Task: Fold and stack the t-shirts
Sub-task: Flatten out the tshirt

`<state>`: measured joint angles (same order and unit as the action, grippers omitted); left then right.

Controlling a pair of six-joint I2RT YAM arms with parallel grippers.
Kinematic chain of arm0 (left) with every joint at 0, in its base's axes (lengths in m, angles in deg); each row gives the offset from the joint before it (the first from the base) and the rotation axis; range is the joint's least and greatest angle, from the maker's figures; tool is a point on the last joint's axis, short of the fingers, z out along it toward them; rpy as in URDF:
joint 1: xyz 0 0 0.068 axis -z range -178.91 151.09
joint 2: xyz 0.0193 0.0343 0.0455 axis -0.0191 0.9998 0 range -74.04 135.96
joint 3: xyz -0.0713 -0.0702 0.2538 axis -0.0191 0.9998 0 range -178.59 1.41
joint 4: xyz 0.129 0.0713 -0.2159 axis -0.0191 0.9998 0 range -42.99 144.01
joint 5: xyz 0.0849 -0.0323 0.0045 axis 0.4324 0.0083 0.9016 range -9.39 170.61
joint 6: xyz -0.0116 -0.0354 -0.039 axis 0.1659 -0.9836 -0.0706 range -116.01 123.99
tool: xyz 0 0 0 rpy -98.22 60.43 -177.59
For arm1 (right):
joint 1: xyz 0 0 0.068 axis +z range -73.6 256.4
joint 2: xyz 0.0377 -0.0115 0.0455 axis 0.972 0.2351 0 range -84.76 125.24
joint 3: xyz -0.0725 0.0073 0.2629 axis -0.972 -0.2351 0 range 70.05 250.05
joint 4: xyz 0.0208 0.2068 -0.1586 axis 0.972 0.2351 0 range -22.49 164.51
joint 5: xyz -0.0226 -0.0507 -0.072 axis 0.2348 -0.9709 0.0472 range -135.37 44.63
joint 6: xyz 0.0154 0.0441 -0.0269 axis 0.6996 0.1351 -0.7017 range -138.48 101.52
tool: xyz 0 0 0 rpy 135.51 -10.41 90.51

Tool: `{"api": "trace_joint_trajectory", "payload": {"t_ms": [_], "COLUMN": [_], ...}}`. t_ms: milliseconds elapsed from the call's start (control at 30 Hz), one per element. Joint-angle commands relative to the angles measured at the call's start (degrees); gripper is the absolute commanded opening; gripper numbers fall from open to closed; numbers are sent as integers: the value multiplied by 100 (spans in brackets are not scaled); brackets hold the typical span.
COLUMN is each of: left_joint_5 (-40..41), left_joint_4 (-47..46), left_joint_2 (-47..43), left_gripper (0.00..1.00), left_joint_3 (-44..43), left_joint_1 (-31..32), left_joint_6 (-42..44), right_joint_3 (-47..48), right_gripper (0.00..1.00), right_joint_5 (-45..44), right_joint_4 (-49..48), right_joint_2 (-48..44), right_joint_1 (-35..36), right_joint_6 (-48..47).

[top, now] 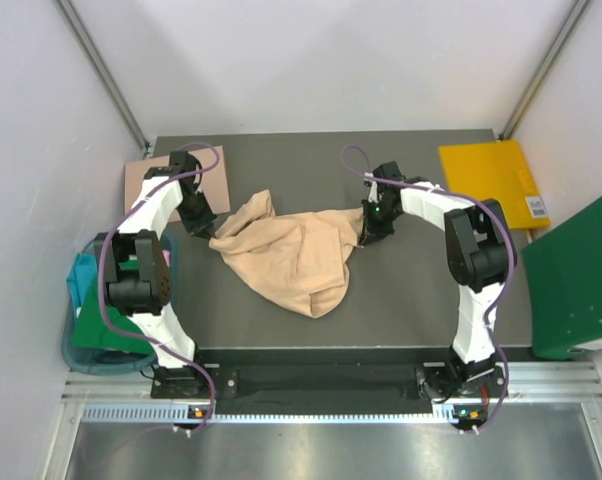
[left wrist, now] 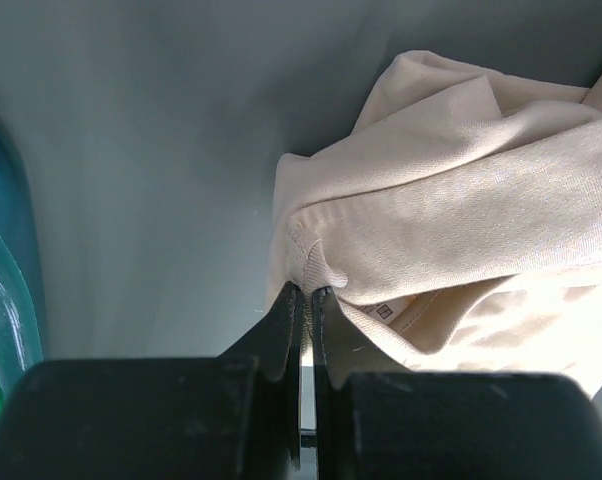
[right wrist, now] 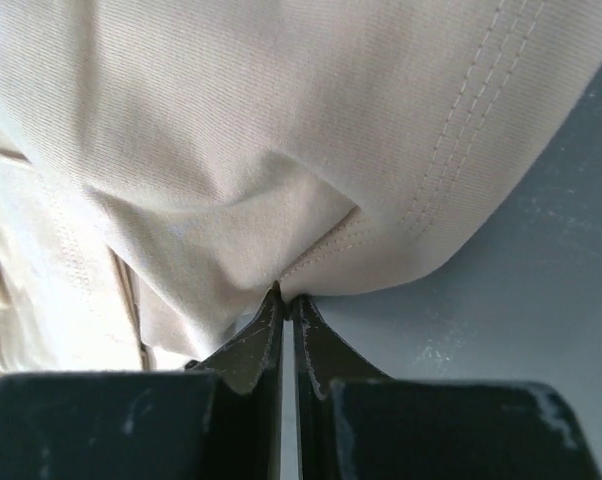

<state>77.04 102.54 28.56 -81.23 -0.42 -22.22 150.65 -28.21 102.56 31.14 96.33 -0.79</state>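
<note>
As left gripper (left wrist: 306,292) and right gripper (right wrist: 284,297) pinch the t-shirt (top: 291,255), its label (left wrist: 381,310) is illegible.

T-shirt (top: 291,255), centre: plain light beige. Desk (top: 411,300): dark grey. Flat sheet (top: 139,180), 10 o'clock: dusty pink. Flat item (top: 481,170), 2 o'clock: yellow. Bin (top: 79,275), 8 o'clock: teal.

Soft matt knit beige t-shirt (top: 296,255) on smooth, dull grey table (top: 411,290).
</note>
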Motion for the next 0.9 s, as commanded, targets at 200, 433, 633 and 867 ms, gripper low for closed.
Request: {"api": "trace_joint_trajectory", "payload": {"t_ms": [200,433,633,867], "left_joint_5": [988,1552,1922,1589], "left_joint_4": [46,81,204,222], "left_joint_2": [-302,-645,-602,-610], "left_gripper": [0,0,0,70], "left_joint_3": [-245,247,713,397], "left_joint_1": [-33,-147,-436,-464], "left_joint_6": [135,205,91,213], "right_joint_3": [992,1054,1362,1002], "right_gripper": [0,0,0,0], "right_joint_5": [-2603,-2859,-2903,-2535], "right_joint_4": [486,-129,-174,-367], "right_joint_2": [-953,-1605,-1623,-1667], "right_joint_1": [-260,-1533,-1843,-1860], "right_joint_6": [-311,-231,-495,-442]}}
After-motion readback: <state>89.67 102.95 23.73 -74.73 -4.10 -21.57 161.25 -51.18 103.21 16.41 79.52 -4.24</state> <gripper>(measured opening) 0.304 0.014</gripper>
